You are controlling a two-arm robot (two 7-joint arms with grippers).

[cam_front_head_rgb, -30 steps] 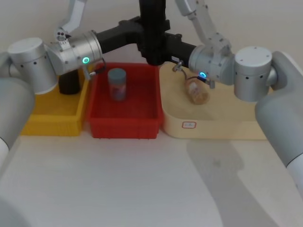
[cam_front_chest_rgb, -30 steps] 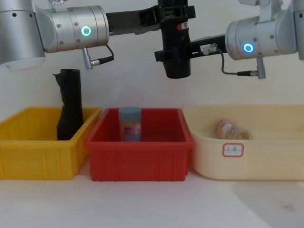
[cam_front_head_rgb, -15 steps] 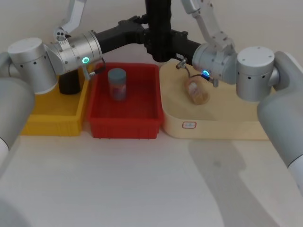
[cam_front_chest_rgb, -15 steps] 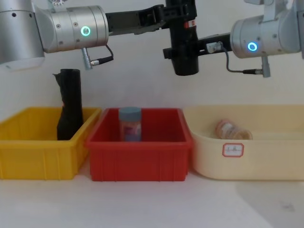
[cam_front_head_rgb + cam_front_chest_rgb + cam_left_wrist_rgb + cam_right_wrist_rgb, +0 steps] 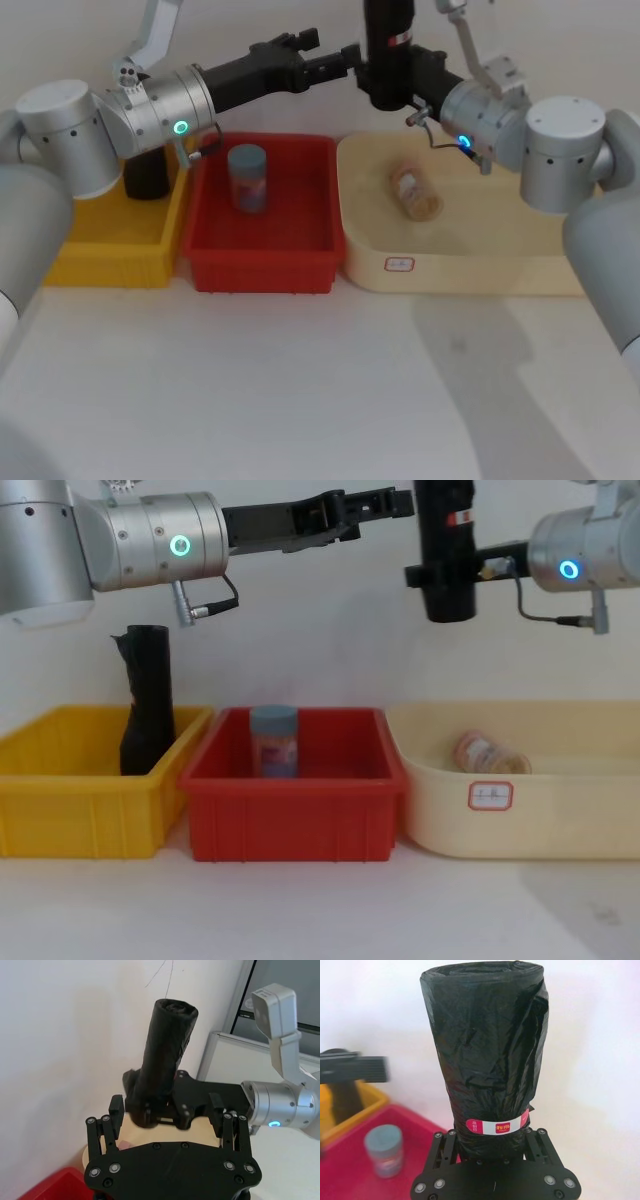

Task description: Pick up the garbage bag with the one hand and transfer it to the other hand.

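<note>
I see the garbage bag [image 5: 447, 550] upright in the air, above the left part of the cream tub [image 5: 520, 825]. My right gripper [image 5: 440, 575] clamps its lower end. My left gripper [image 5: 385, 502] hangs beside it, fingers spread, apart from the bag.

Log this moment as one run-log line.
garbage bag: upright, in air over cream tub | right claw: shut on garbage bag | left claw: open, apart from bag | phase: handover done
</note>
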